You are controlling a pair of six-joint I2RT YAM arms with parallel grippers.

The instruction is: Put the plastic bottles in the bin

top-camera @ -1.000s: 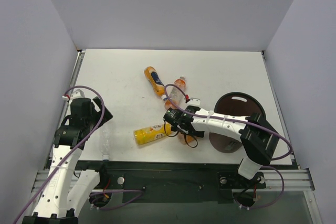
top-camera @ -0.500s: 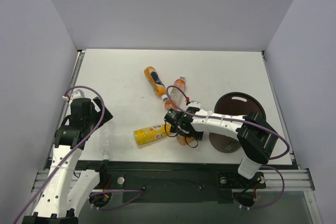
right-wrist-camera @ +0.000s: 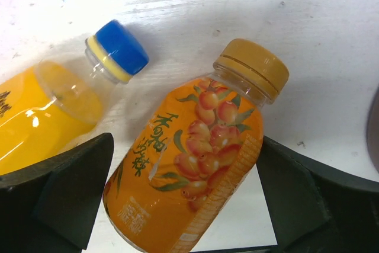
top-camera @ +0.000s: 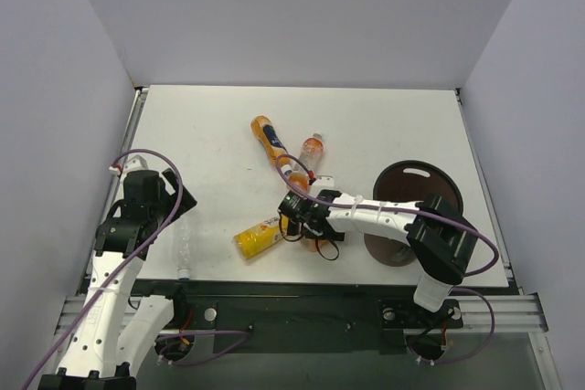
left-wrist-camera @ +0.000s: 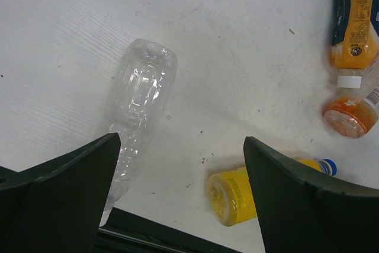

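My right gripper (right-wrist-camera: 185,202) is open with its jaws on either side of an orange fruit-labelled bottle (right-wrist-camera: 189,164) with a tan cap, lying on the table; in the top view the gripper (top-camera: 302,221) mostly covers this bottle (top-camera: 317,246). The yellow-labelled bottle (top-camera: 259,237) with a blue cap (right-wrist-camera: 118,48) lies just left of it. My left gripper (left-wrist-camera: 183,205) is open and empty above the clear colourless bottle (left-wrist-camera: 139,96), at the table's near left (top-camera: 186,244). The orange bottle with a blue band (top-camera: 268,139) and the clear bottle with orange liquid (top-camera: 311,150) lie mid-table. The dark brown bin (top-camera: 416,191) stands at the right.
The table's black front rail (left-wrist-camera: 154,238) runs just below the clear bottle and the yellow bottle's base (left-wrist-camera: 228,197). Grey walls enclose the table on three sides. Purple cables loop over both arms.
My right gripper has moved a little left and forward over the fruit-labelled bottle, and the yellow bottle has turned slightly. The left arm has not moved.
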